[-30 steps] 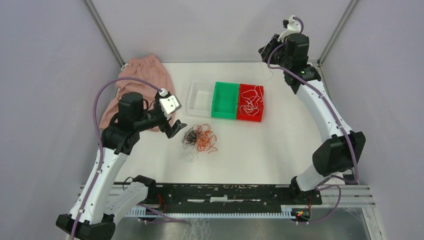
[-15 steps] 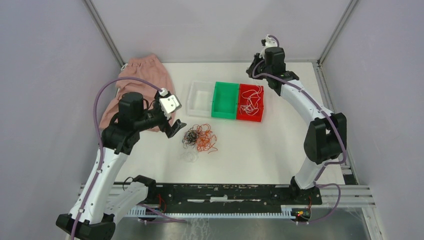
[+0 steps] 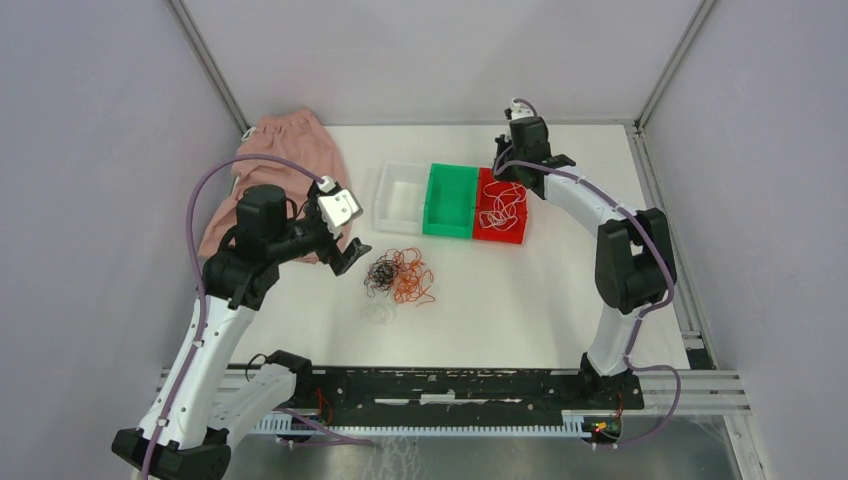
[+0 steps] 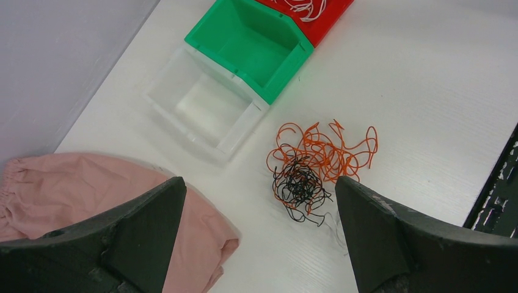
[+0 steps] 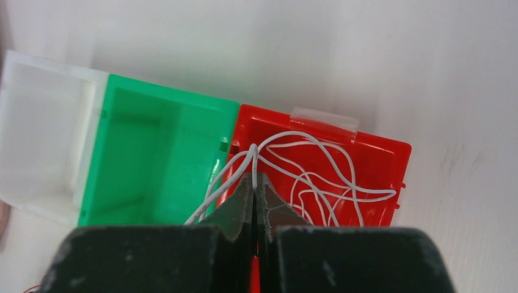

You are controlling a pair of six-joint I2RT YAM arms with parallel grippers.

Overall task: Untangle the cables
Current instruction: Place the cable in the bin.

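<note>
Nearest the arm bases, a few pale, faint strands (image 3: 378, 313) lie loose on the white surface (image 3: 560, 290). They sit at about 7 o'clock from the main clump and just apart from it. That clump is the orange and black cables (image 3: 398, 275). The black curls bunch on its 9 o'clock side and the orange loops spread toward 3 o'clock, the two colours snarled together where they meet.

The left gripper (image 4: 256, 180) hangs at the clump's 9 o'clock with its jaws spread wide and nothing between them. It is high above the table, well clear of the black curls.

Farther back, at the clump's 12 to 1 o'clock, three bins stand in a row, wall to wall. They are a clear bin (image 3: 400, 195), a green bin (image 3: 450, 200) with nothing in it, and a red bin (image 3: 502, 236).

The white cables (image 5: 317, 177) lie looped inside the red bin. The right gripper (image 5: 253, 180) is above that bin's wall on the green bin's side, jaws pressed together on one of these white strands. From the pinch, strands trail both into the red bin and over the green bin's edge.

At the surface's 10 o'clock corner a pink cloth (image 3: 290, 150) lies crumpled, well apart from every cable.
</note>
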